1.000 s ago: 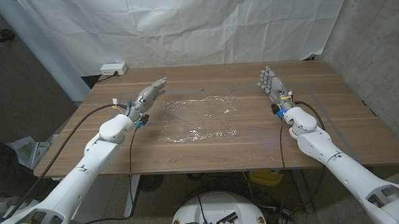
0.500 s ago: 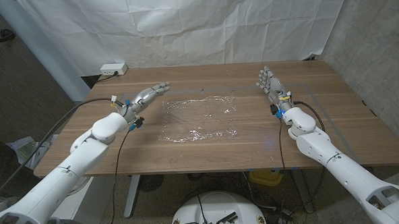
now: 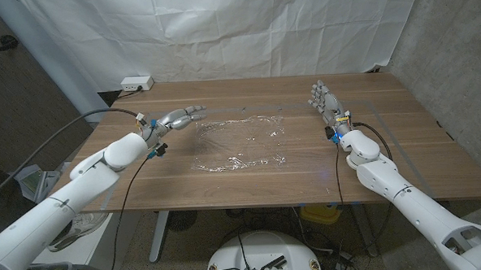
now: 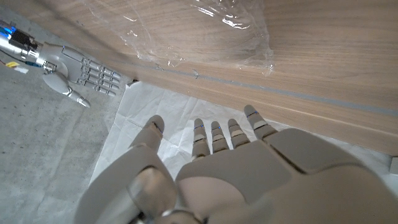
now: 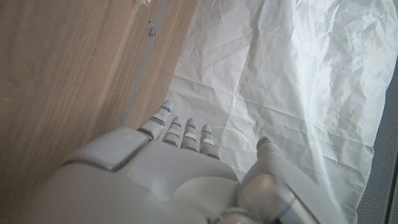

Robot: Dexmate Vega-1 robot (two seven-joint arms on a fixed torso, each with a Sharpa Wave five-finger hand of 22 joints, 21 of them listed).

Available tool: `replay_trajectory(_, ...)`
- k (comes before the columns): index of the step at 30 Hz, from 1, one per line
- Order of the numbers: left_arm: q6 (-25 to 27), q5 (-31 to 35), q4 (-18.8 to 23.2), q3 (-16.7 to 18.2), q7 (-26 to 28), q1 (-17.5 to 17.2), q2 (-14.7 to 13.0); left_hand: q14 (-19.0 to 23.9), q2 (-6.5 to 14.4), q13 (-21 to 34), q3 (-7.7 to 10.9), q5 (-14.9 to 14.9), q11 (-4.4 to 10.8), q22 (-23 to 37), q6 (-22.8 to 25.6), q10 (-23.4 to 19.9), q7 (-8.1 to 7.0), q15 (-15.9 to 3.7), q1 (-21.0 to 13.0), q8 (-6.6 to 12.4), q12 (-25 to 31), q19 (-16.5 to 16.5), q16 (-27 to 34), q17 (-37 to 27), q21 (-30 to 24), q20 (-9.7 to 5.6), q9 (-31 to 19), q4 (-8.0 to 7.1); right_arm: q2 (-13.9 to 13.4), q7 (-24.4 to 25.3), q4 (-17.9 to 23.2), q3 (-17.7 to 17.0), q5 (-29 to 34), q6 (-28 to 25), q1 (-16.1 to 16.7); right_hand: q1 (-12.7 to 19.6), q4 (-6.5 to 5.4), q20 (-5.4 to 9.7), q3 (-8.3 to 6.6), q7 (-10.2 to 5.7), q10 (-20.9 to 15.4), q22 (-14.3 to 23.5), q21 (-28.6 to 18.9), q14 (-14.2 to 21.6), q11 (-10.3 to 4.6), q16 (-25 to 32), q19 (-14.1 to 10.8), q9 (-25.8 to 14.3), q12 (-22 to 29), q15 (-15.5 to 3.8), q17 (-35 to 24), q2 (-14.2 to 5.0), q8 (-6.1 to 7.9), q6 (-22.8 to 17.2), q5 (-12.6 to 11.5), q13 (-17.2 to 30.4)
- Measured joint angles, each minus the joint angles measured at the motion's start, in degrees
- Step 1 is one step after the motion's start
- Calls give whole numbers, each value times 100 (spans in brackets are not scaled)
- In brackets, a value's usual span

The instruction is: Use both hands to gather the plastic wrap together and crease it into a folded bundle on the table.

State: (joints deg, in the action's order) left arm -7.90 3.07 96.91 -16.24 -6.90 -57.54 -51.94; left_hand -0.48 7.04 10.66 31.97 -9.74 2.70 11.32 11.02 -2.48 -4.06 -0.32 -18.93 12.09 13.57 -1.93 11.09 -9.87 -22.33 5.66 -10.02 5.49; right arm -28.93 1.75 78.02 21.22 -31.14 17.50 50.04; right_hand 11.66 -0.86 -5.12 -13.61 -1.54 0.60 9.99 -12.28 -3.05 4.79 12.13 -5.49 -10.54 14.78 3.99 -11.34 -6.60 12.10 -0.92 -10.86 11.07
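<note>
A clear sheet of plastic wrap (image 3: 241, 141) lies spread and crinkled on the middle of the wooden table (image 3: 226, 180); it also shows in the left wrist view as plastic wrap (image 4: 186, 25). My left hand (image 3: 180, 118) hovers open just off the wrap's far left corner, fingers stretched toward it, holding nothing. My right hand (image 3: 325, 101) stands open to the right of the wrap, fingers up, well apart from it. The left wrist view shows my left hand (image 4: 211, 168) with fingers spread, and my right hand (image 4: 78, 67) beyond the wrap. My right hand (image 5: 180, 168) holds nothing.
A white power strip (image 3: 137, 83) sits at the table's far left corner. A white cloth backdrop (image 3: 220, 30) hangs behind the table. Bare wood lies in front of the wrap and on both sides.
My left arm has swung outward to the left and its hand has turned to point right toward the wrap's far left corner. My right hand has barely moved. The wrap is unchanged.
</note>
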Motion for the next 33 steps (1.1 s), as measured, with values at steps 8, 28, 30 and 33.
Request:
replay_trajectory(8, 318, 636, 311, -78, 48, -66, -310, 378, -67, 12, 2, 0, 57, 0, 220, -220, -126, -92, -145, 12, 22, 175, 83, -1, -44, 70, 0, 198, -1, 32, 26, 14, 21, 1, 9, 0, 0, 0, 0, 0, -2, 0, 0, 0, 2, 0, 0, -28, 0, 0, 0, 0, 0, 0, 0, 0)
replay_trajectory(28, 840, 1780, 730, -406, -258, 68, -768, 898, -173, 16, 61, 0, 119, -1, 1291, -960, -365, -203, -400, 91, 128, 439, 89, -12, -142, 50, 1, 377, 1, 269, 6, 81, 298, 36, -35, 247, 165, -2, -166, 64, -272, 0, -1, 153, 61, 0, -128, -28, 0, 1, 16, -90, 5, -212, 0, 0)
replay_trajectory(30, 874, 1877, 733, -431, -304, 90, -775, 921, -173, 15, 61, 0, 130, -1, 1349, -1026, -348, -182, -400, 110, 149, 439, 89, -15, -142, 50, 1, 377, -44, 402, 66, 100, 457, 46, -20, 390, 263, -11, -263, 102, -431, 0, -1, 330, 80, 50, -238, -28, 0, -2, 42, -85, 22, -355, 0, 0)
replay_trajectory(33, 903, 1986, 733, -466, -367, 124, -778, 930, -173, 15, 61, 0, 116, -1, 1486, -1103, -294, -173, -400, 111, 163, 470, 89, -15, -142, 19, 1, 377, -127, 642, 183, 131, 748, 49, 31, 525, 384, -61, -348, 135, -631, -1, -27, 535, 111, 68, -351, -28, 43, -5, 43, -63, 89, -557, 0, 0)
